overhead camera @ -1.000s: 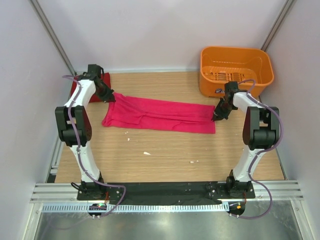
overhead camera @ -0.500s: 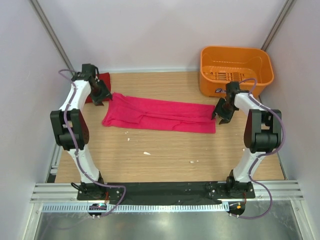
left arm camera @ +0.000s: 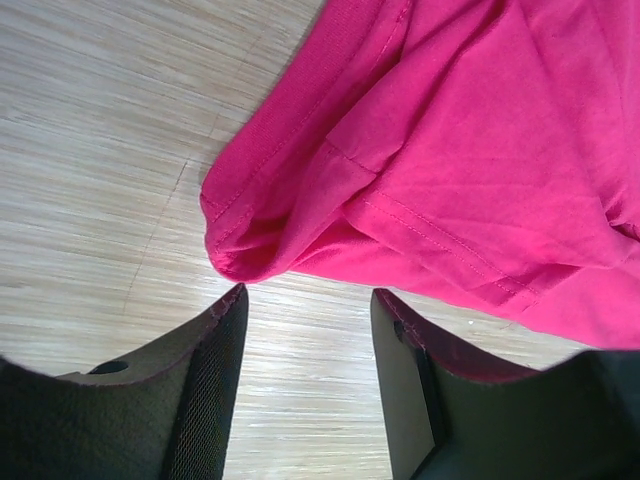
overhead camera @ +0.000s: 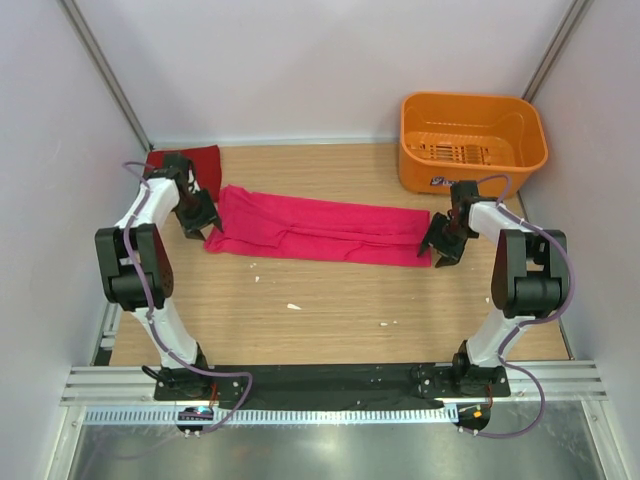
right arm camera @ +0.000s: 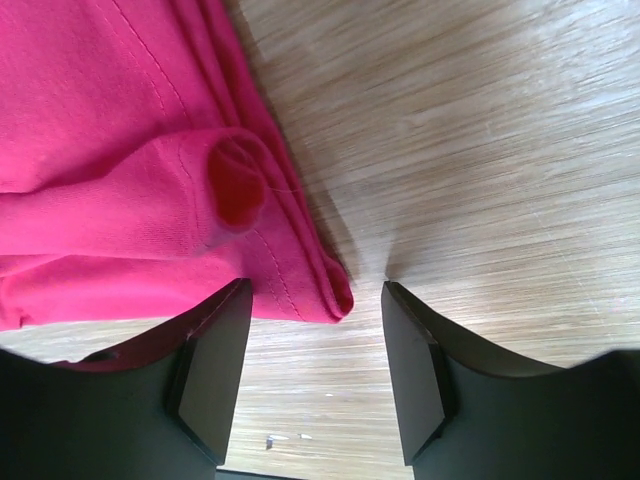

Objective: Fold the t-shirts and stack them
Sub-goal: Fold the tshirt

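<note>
Pink shirt: the bright magenta-pink cloth t-shirt [overhead camera: 320, 232] lies flat on the light wooden worktop [overhead camera: 330, 300], drawn out into a long band from left to right across the middle, with soft creases along its length.
Red shirt: the darker crimson red cloth t-shirt [overhead camera: 192, 162], folded flat, sits in the far left corner of the worktop. The left arm partly covers it. It lies just beside the pink shirt's left end; contact cannot be told.
Left end effector: the left end effector [overhead camera: 198, 220] is low at the pink shirt's left end, released and grasping nothing. In the left wrist view [left arm camera: 310, 310] its two dark fingers [left arm camera: 210, 380] are spread. The shirt's folded, stitched hem corner [left arm camera: 240, 262] lies on the wood just beyond the fingertips, not between them.
Right end effector: the right end effector [overhead camera: 442, 245] is at the shirt's right end, likewise released and empty. In the right wrist view [right arm camera: 317, 300] the fingers [right arm camera: 215, 360] stand apart. The shirt's layered hem corner [right arm camera: 335, 298] reaches only to the mouth of the gap, and bare wood shows between it and the right-hand finger.
Basket: the orange plastic basket [overhead camera: 472, 140], rectangular with a slotted floor, stands in the far right corner, just behind the pink shirt's right end and well apart from the red shirt.
Specks: a few small white crumbs [overhead camera: 293, 306] lie on the worktop, nearer than the pink shirt.
</note>
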Available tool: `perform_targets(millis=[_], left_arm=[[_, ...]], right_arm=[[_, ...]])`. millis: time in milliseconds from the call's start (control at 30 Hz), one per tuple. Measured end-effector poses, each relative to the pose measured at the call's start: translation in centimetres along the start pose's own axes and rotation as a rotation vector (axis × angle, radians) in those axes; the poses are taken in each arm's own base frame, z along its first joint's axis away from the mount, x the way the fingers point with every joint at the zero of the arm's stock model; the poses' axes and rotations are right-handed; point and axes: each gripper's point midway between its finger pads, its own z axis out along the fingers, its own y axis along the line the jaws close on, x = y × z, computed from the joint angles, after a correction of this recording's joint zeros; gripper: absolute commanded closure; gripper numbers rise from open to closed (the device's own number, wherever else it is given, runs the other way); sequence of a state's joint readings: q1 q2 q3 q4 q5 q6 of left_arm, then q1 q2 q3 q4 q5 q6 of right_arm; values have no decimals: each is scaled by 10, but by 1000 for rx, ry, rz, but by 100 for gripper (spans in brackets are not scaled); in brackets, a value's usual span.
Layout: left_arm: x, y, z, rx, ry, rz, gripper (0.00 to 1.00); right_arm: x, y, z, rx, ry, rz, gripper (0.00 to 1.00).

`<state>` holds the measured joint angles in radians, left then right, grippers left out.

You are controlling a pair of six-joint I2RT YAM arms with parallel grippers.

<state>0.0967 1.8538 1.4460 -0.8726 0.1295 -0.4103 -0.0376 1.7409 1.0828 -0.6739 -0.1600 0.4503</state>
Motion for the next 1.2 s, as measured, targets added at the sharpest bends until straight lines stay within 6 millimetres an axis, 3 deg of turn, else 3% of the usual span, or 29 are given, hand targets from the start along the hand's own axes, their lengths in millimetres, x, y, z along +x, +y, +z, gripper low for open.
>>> perform_targets(millis=[333,667,1200], left_arm=[[6,13,5,37,39,-49,51],[23,18,20,60,106,-75,46],[20,26,27,25,87,-84,46]], right_arm=[[4,7,5,-52,7,1,43],[7,9,6,-78,13,16,45],[9,12,7,-97,21,22,52]])
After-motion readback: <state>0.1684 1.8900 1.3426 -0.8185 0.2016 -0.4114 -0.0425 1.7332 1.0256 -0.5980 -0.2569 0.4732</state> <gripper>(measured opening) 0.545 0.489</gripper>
